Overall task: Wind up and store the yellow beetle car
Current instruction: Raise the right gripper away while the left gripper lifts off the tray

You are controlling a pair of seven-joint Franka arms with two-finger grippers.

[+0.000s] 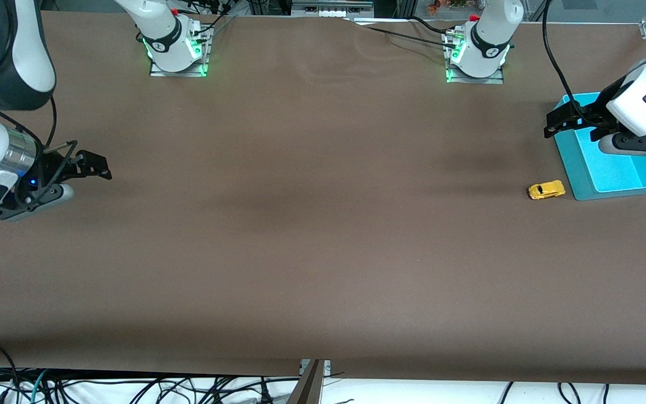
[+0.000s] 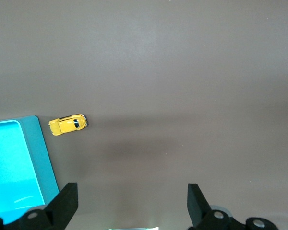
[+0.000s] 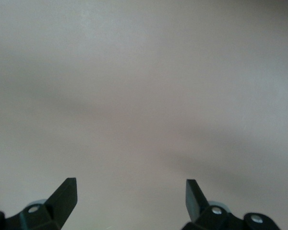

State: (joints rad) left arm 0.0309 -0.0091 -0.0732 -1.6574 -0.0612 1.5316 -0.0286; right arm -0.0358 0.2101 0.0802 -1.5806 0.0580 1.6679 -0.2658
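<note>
yellow beetle car (image 1: 545,190) lies beside tray (image 1: 581,168); both hands hover open.

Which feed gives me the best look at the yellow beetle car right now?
The left wrist view: the yellow beetle car shows clearly beside the teal tray. The front view shows it small; the right wrist view shows none of it.

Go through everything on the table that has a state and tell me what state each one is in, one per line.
yellow beetle car: upright on its wheels on the table, beside the teal tray, untouched.
teal tray: open-topped, at the left arm's end of the table, nothing visible inside.
left claw: open, holds nothing, up over the tray.
right claw: open, holds nothing, waiting over bare table at the right arm's end.
</note>
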